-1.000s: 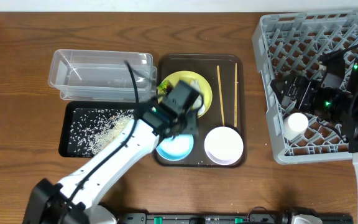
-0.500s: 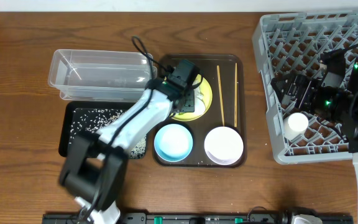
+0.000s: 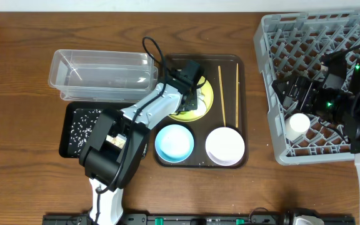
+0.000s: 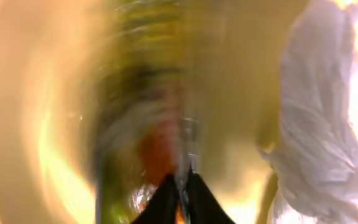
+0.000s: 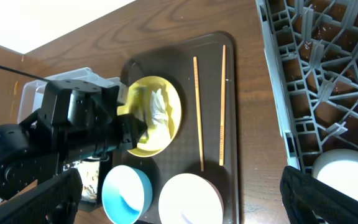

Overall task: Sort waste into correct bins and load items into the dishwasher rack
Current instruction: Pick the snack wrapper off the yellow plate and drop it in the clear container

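Observation:
My left gripper is down on the pale-yellow plate, shut on the green-and-orange snack wrapper; that view is blurred. The crumpled white scrap lies beside it on the plate. From overhead the left gripper hides the wrapper. On the brown serving tray are the light-blue bowl, white bowl and chopsticks. My right gripper hangs open and empty over the grey dishwasher rack, near the white cup.
The clear tub stands at the left, and in front of it the black tray holds scattered rice grains. The left arm lies across the black tray's right end. The rack takes up the table's right side.
My left arm swung from above the blue bowl back to the yellow plate, and its jaws closed on the wrapper. The right arm stayed put.

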Action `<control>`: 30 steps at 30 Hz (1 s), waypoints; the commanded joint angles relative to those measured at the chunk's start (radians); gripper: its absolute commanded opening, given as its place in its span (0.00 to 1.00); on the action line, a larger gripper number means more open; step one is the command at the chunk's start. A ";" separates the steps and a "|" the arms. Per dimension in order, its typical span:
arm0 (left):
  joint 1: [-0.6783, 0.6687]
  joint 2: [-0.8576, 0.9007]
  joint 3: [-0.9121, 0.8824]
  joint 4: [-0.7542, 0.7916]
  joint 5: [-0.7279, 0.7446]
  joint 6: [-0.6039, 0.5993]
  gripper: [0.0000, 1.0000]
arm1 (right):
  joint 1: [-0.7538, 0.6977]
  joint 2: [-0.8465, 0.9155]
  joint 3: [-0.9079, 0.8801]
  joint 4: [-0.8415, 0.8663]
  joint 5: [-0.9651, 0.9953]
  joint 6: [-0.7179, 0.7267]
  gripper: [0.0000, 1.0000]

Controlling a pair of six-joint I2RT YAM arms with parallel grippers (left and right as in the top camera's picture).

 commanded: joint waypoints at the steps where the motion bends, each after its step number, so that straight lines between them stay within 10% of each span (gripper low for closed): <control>1: 0.006 -0.026 0.062 -0.056 0.001 -0.014 0.06 | 0.008 -0.010 0.010 -0.003 -0.011 0.003 0.99; 19: 0.230 -0.210 0.221 -0.271 -0.161 -0.018 0.06 | 0.008 -0.010 0.010 -0.003 -0.011 0.003 0.99; 26: 0.263 -0.207 0.231 -0.229 0.087 0.051 0.54 | 0.008 -0.010 0.010 -0.003 -0.011 0.003 0.99; 30: 0.196 -0.206 0.227 -0.206 0.128 0.056 0.56 | 0.008 -0.010 0.010 -0.003 -0.011 0.003 0.99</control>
